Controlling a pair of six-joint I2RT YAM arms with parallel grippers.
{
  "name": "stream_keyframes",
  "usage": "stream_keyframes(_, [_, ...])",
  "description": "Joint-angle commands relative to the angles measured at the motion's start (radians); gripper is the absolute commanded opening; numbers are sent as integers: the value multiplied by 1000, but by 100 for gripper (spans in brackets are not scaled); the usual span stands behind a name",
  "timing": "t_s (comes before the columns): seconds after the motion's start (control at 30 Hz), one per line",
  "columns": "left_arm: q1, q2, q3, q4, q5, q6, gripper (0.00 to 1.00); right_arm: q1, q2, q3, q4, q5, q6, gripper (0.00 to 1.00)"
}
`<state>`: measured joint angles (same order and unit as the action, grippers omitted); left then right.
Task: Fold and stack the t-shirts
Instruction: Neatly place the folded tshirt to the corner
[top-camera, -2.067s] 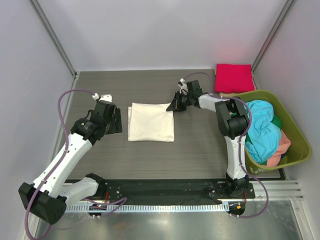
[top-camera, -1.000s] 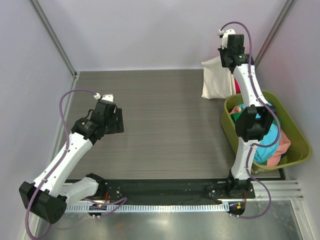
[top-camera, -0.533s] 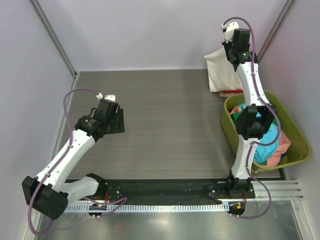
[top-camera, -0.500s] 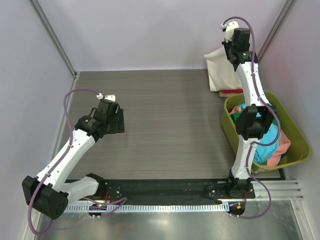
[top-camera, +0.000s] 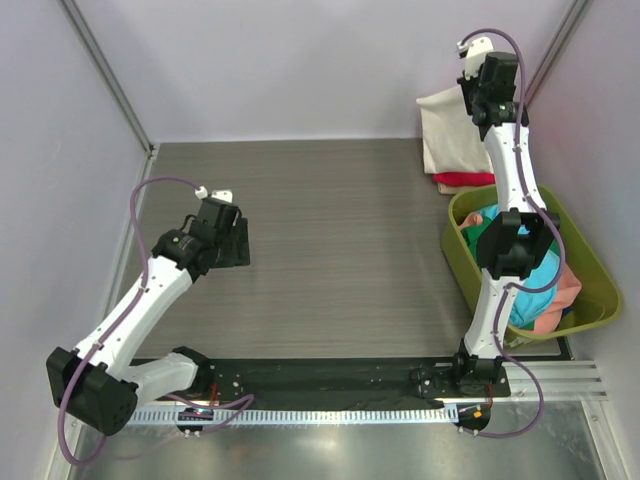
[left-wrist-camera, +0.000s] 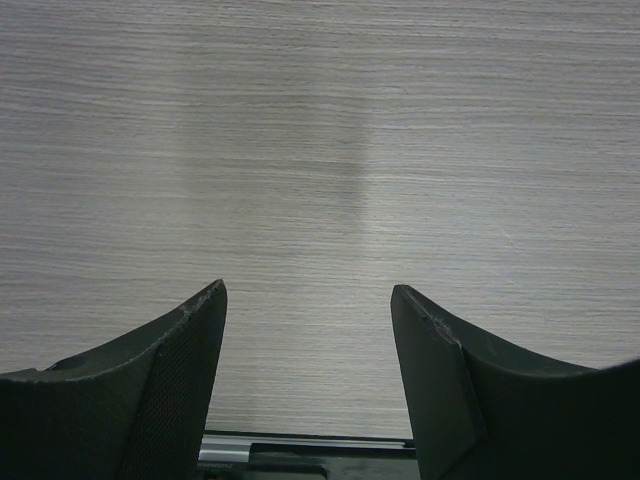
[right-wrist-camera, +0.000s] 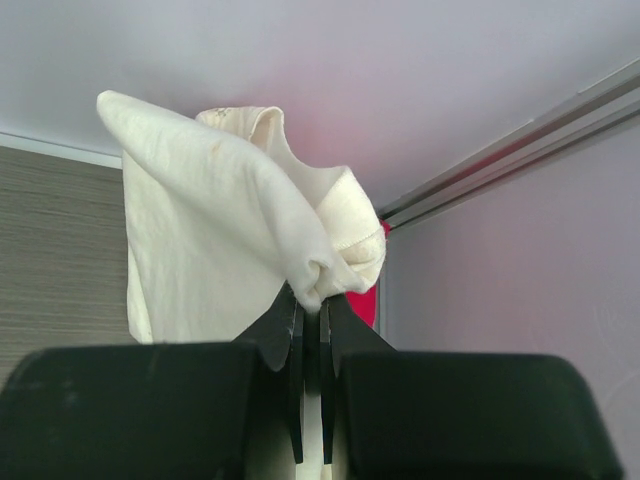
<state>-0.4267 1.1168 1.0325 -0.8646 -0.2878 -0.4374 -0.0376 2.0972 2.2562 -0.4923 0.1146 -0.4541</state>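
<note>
No text, label, brand, number or sign can be read in any view; nothing legible is printed on any surface.

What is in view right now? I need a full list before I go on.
cream-white t-shirt: one, cream-white, hanging from the right gripper at the table's far right corner
magenta-red t-shirt: one, magenta-red, lying on the table under the hanging shirt, mostly hidden by it
turquoise t-shirt: one, turquoise, in the basket
green t-shirt: one, green, only a sliver showing in the basket
salmon pink t-shirt: one, salmon pink, in the basket beside the turquoise one
basket: one, olive-green, at the table's right edge
table: one, grey wood-grain
left gripper: one, black, open over bare table on the left
right gripper: one, black, shut on the cream-white t-shirt
</note>
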Motion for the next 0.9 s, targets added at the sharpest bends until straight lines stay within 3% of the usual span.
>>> stream_keyframes(0.0, [5, 0, 8, 27, -2, 8, 68, -15, -34, 6, 109, -36, -1, 1])
stream_keyframes(0.27, [3, 11, 8, 22, -5, 8, 68, -61, 52, 28, 121, -93, 12, 1])
stream_keyframes(0.47, [3, 28, 11, 19, -11, 8, 68, -105, 206, 156, 135, -101, 2, 1])
stream_keyframes(0.57, [5, 29, 11, 16, -10, 6, 68, -125, 285, 187, 248, -67, -63, 4])
stream_keyframes(0.6, [5, 29, 11, 16, -7, 8, 67, -131, 329, 177, 387, -43, -95, 12])
stream_keyframes(0.63, [5, 26, 11, 16, -5, 8, 67, -133, 343, 157, 481, 17, -116, 46])
stream_keyframes(0.7, [5, 23, 9, 16, -2, 8, 67, -140, 383, 106, 715, 100, -91, 90])
stream_keyframes(0.73, [5, 18, 11, 13, -4, 8, 67, -142, 397, 111, 754, 141, -69, 99])
stream_keyframes(0.87, [5, 0, 9, 12, -13, 6, 67, -136, 367, 76, 787, 308, 50, 100])
